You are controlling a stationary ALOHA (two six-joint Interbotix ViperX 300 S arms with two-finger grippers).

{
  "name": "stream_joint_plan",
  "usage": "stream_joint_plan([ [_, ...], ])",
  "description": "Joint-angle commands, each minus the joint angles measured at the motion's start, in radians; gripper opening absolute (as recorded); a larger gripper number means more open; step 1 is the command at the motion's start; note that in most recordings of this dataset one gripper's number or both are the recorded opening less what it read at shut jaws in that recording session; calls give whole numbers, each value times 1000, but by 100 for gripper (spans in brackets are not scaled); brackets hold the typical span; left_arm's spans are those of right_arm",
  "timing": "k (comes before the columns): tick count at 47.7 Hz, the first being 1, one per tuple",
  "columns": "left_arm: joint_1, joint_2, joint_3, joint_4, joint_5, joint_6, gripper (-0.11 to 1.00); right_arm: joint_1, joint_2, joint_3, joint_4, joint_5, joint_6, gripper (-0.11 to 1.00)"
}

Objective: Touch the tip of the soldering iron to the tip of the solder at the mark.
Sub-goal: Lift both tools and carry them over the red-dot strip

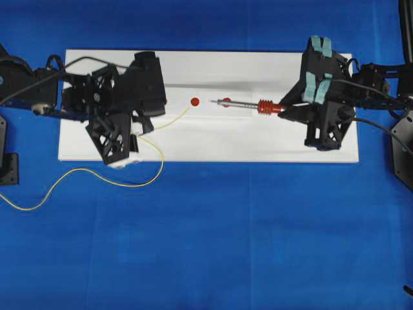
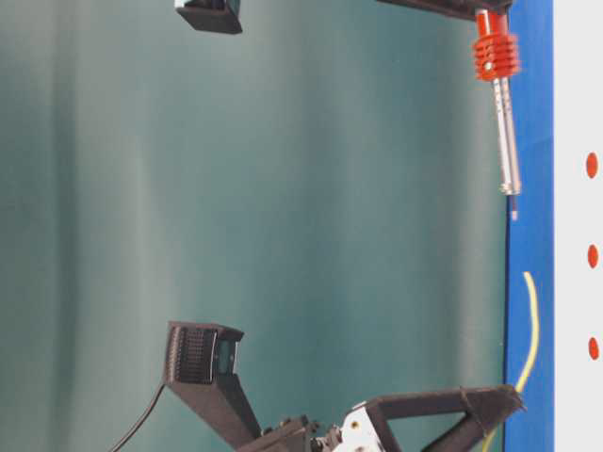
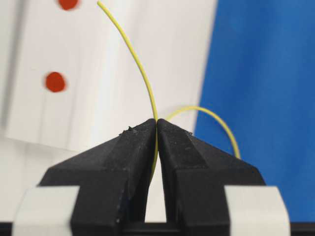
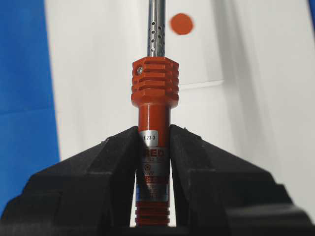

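I have the left claw [image 3: 156,129] pinched shut on the solder [image 1: 173,121], its free end curving out over the white board [image 1: 193,152] toward the middle red dot [image 1: 195,101]. The rest of the wire trails off the board's front edge and loops across the blue cloth [image 1: 206,245] to the left. The right claw [image 4: 153,142] is clamped on the handle of the soldering iron [image 1: 248,104], which lies level, pointing toward the left. Its fine tip sits near the board's middle, just past a second red dot [image 1: 226,102] that the shaft partly covers.

From the table-level view both tips hang clear of the board, with a gap between them. I judge that the meeting is not yet made.

To do this well, I would bring the two tips in slowly along the line of dots and lower them together onto the middle dot. The wire is springy and bends off to one side, so I would steer by its end, not by the claw. I would check height in the table-level view and sideways aim from overhead.

The board is a plain white slab with a row of red dots running along its length, set on a blue cloth. Behind it is a flat teal-green backdrop.
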Motion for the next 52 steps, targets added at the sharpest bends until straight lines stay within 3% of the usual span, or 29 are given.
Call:
stream_joint_plan([
  [1, 18, -11, -18, 3, -2, 3, 3, -2, 2, -32, -8, -3, -2, 6],
  [25, 28, -23, 0, 3, -2, -5, 3, -2, 3, -34, -8, -3, -2, 6],
  [52, 48, -52, 166, 2, -106, -83, 3, -2, 3, -34, -8, -3, -2, 6],
])
